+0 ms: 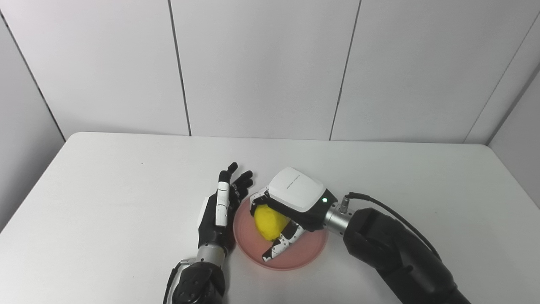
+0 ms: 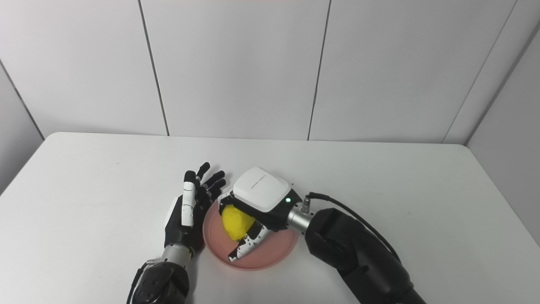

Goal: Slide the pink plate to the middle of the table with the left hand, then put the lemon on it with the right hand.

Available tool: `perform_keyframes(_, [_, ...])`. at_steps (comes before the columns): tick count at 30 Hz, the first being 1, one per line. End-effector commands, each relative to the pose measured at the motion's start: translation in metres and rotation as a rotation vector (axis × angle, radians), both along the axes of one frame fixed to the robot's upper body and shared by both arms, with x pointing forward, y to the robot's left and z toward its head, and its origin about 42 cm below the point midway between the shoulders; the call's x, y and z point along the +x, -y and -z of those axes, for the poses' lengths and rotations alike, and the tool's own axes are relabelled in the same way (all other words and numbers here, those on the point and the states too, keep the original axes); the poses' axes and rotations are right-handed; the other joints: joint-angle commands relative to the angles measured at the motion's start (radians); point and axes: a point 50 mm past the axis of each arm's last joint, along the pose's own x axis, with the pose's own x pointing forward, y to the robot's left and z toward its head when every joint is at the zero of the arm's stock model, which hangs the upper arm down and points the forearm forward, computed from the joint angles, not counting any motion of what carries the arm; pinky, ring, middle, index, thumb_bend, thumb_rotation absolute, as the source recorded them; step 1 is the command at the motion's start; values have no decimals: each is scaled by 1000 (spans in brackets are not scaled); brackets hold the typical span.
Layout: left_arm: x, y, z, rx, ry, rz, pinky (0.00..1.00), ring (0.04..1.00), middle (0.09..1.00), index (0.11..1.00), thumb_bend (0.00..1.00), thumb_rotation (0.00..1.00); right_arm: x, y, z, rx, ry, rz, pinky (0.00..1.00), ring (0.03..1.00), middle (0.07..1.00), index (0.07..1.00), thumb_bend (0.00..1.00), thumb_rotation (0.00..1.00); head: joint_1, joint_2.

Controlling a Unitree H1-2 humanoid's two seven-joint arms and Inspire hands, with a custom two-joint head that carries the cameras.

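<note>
White panelled wall [image 1: 261, 63] behind; white table [image 1: 105, 190] below, rounded corners. Pink plate [image 1: 308, 253] near the table's middle, toward the front edge. Right hand [image 1: 291, 207] over the plate, fingers curled around the lemon [image 1: 270, 221], lemon low above or on the plate, cannot tell which. Left hand [image 1: 221, 211] just beside the plate's left rim, fingers straight and apart, holding nothing. Nearly identical in both views. Small grey lettering on the right hand's white shell, unreadable.

Right hand [image 1: 283, 211] was closed around the lemon [image 1: 270, 222] over the pink plate [image 1: 312, 249]. Left hand [image 1: 219, 211], fingers extended, lay against the plate's left rim.
</note>
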Motion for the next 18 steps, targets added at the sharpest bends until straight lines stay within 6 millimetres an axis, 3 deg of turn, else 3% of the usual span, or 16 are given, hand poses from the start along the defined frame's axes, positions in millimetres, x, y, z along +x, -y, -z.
perform_keyframes(1, [-4, 9, 10, -25, -62, 0, 967, 867, 840, 929, 829, 958, 6, -4, -28, 31, 100, -56, 234, 307, 433, 535, 553, 439, 1, 0])
perform_keyframes(6, [-5, 8, 9, -26, -66, -1, 946, 870, 842, 924, 832, 959, 8, -1, -28, 23, 119, -60, 218, 288, 413, 516, 548, 465, 0, 2])
perform_keyframes(13, [-5, 8, 8, -38, -69, -3, 997, 881, 832, 918, 830, 952, 9, 4, -26, 10, 112, -48, 222, 289, 413, 519, 541, 483, -2, 5])
perform_keyframes(18, [-5, 8, 8, -31, -68, -3, 1000, 870, 821, 921, 828, 960, 10, 6, -26, -10, 128, -34, 226, 295, 430, 507, 569, 547, -4, 6])
